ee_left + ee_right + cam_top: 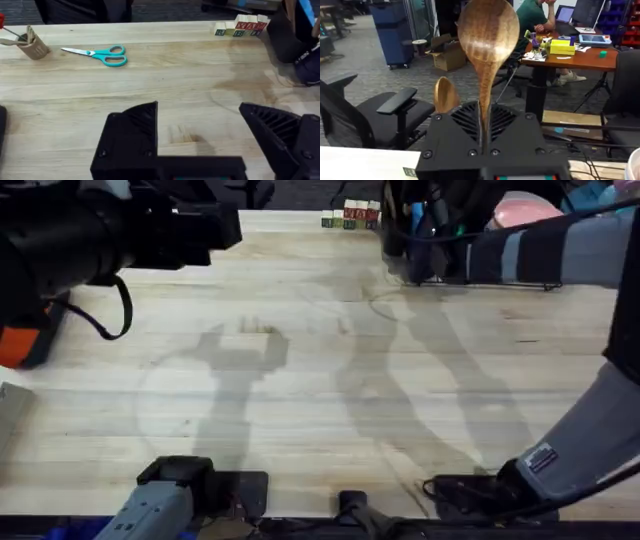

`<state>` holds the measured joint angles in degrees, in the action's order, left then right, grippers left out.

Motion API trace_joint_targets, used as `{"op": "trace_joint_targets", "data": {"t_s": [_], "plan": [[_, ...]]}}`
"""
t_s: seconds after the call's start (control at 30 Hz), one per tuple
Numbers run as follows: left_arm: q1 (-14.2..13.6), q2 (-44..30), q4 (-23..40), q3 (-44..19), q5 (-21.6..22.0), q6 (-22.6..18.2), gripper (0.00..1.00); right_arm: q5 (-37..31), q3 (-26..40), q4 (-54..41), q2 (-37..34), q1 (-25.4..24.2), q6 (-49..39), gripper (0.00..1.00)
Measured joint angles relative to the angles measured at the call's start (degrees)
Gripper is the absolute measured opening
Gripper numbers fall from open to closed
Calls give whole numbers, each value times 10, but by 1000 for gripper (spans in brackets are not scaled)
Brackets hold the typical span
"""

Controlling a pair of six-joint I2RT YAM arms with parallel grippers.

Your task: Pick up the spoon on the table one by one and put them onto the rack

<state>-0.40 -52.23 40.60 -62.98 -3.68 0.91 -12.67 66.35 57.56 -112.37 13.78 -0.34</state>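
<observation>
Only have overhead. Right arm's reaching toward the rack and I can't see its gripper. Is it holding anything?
Observer: Yes. In the right wrist view, the right gripper is shut on a wooden spoon, held by the handle with the bowl out past the fingers.
Operator: Another spoon nearby?
Observer: A second spoon bowl shows just beyond the gripper. I can't tell what holds it.
Operator: Left gripper?
Observer: The left gripper is open over bare table, with teal scissors lying farther off.

Three views: one above, two on the wrists.
Overhead looks down on the table [320,380]; left wrist faces low across it, sharing the far-edge blocks [241,27]; right wrist faces the room.
</observation>
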Motion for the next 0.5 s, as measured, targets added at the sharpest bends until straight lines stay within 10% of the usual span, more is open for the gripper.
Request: {"op": "trace_joint_targets", "data": {"t_s": [0.5], "plan": [[0,0,1,0,0,0,993,0,0,-51,-33,-1,4,34]]}}
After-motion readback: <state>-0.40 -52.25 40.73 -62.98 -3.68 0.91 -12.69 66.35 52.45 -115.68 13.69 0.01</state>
